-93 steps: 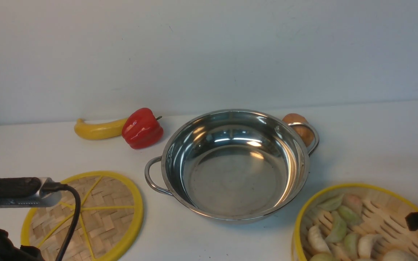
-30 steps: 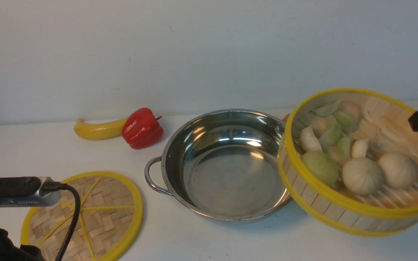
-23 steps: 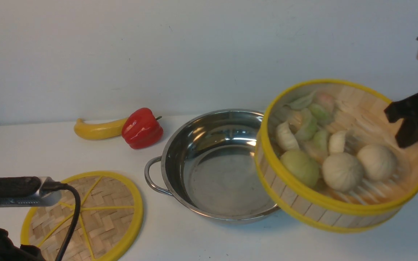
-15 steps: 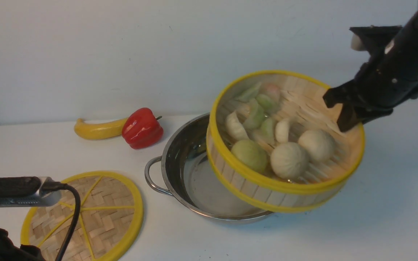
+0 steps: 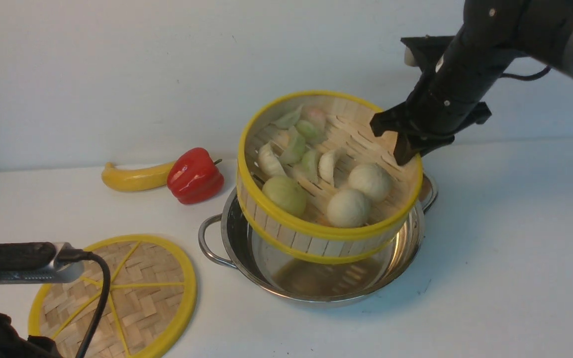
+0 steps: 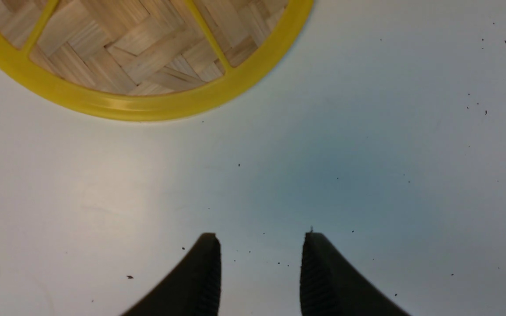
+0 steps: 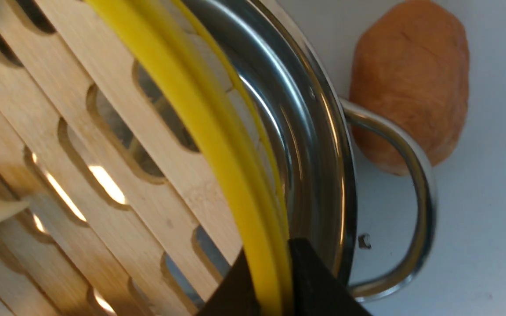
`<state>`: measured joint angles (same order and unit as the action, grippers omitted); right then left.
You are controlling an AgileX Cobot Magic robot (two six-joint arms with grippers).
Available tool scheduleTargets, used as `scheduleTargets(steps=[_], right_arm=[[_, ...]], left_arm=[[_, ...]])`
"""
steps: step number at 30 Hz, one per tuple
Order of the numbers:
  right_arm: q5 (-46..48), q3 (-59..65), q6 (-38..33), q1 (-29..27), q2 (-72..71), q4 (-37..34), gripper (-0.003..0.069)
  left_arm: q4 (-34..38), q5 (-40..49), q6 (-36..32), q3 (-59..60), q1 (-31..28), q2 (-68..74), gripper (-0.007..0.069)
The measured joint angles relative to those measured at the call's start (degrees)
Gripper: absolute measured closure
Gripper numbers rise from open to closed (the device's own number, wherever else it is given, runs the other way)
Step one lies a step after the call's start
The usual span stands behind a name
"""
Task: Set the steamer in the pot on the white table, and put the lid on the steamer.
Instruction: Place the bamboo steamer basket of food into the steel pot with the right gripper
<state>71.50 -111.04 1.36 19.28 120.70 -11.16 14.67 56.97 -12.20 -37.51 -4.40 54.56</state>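
**Desk:** What do you have around the pot (image 5: 408, 246)?

**Operator:** At the far left of the white table (image 5: 505, 258) I see a banana (image 5: 132, 179) with a red pepper (image 5: 194, 175) touching its end, both apart from the pot. On my right wrist view a brown lump (image 7: 409, 83) lies on the table just beside the pot's far loop handle (image 7: 415, 184). I cannot tell whether they touch. The lid (image 5: 142, 293) lies flat at the near left, and my left arm (image 5: 13, 258) and its cable cross in front of its edge in the front view.

**Desk:** And the left gripper?

**Operator:** My left gripper (image 6: 259, 245) has its jaws apart over bare table, near the lid's yellow rim.

**Desk:** Where is the steamer?

**Operator:** The steamer (image 5: 311, 241) hangs over the pot, tilted so its open top leans toward my front camera. My right gripper (image 5: 402, 151) reaches down from the upper right and is clamped on its far-right wall. One finger is inside the basket and one outside, with the yellow rim pinched between them. The gripped side sits right above the pot's rim, close to that far handle. I cannot tell whether the basket's underside touches the steel.

**Desk:** How does it look?

**Operator:** It is a round bamboo basket with upright wooden slats and yellow bands at top and bottom. Its floor is slotted and is mirrored in the pot's shiny bottom. Three round buns (image 5: 348, 206) sit at the low side, and pale and green dumplings (image 5: 296, 149) behind them.
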Motion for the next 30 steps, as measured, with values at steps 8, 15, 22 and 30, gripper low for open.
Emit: scheduleTargets(steps=[8, 15, 22, 30], right_arm=[[-0.1, -2.8, 0.0, 0.3, 5.0, 1.8, 0.0599], [-0.1, -2.8, 0.0, 0.3, 7.4, 4.9, 0.0599], [-0.1, -3.0, -0.2, 0.3, 8.7, 4.9, 0.0599], [-0.5, -3.2, -1.4, 2.2, 11.3, 4.8, 0.0599]], left_arm=[[0.0, 0.0, 0.0, 0.0, 0.0, 0.0, 0.0375], [0.1, 0.0, 0.0, 0.0, 0.0, 0.0, 0.0375], [0.1, 0.0, 0.0, 0.0, 0.0, 0.0, 0.0375], [0.2, 0.0, 0.0, 0.0, 0.0, 0.0, 0.0375]])
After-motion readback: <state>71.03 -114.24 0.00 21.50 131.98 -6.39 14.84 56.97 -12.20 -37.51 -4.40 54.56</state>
